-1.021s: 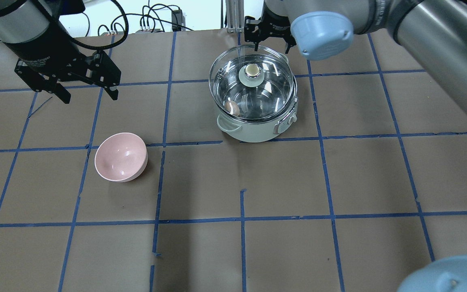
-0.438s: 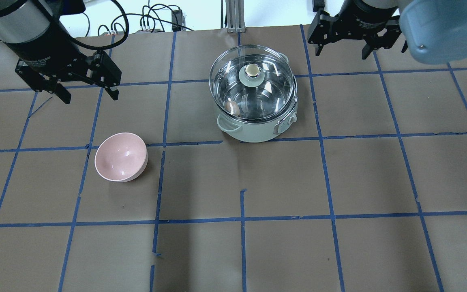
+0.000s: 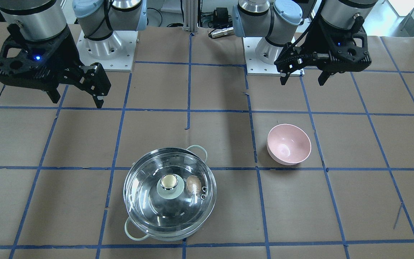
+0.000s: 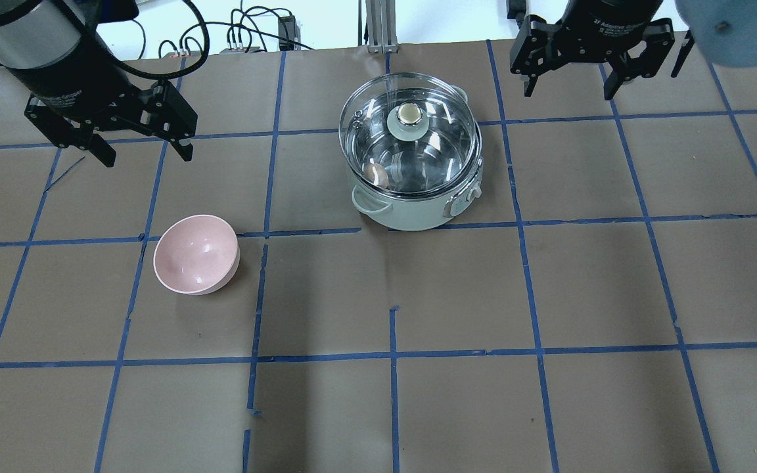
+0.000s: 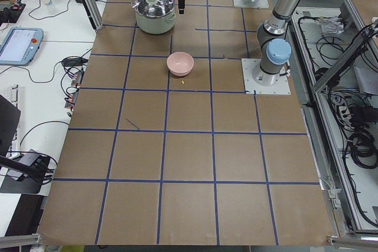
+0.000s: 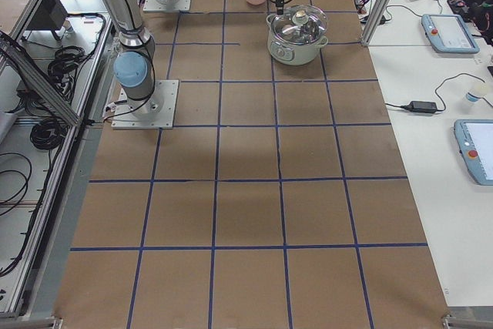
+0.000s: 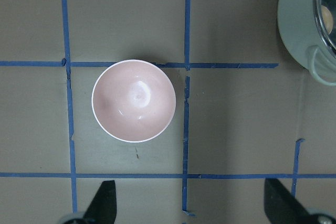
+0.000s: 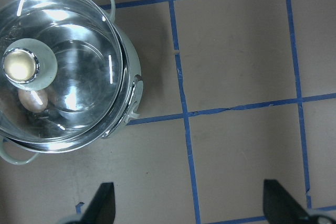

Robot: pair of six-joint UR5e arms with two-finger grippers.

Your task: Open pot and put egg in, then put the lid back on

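The steel pot (image 4: 411, 213) with pale green handles stands at the table's far middle. The glass lid (image 4: 434, 154) sits on it, slightly off-centre. The light-brown egg (image 4: 376, 175) lies inside the pot, seen through the glass, also in the front view (image 3: 193, 184) and the right wrist view (image 8: 34, 98). My right gripper (image 4: 572, 89) hangs open and empty, up and to the right of the pot. My left gripper (image 4: 147, 157) is open and empty, far left of the pot, above and behind the pink bowl.
An empty pink bowl (image 4: 196, 254) stands left of the pot, and shows below my left gripper in the left wrist view (image 7: 134, 100). Brown paper with blue tape lines covers the table. Cables and a metal post lie beyond the far edge.
My right arm has swung from just behind the pot off to the right and clear of it. The left arm, pot, lid, egg and bowl have not moved.
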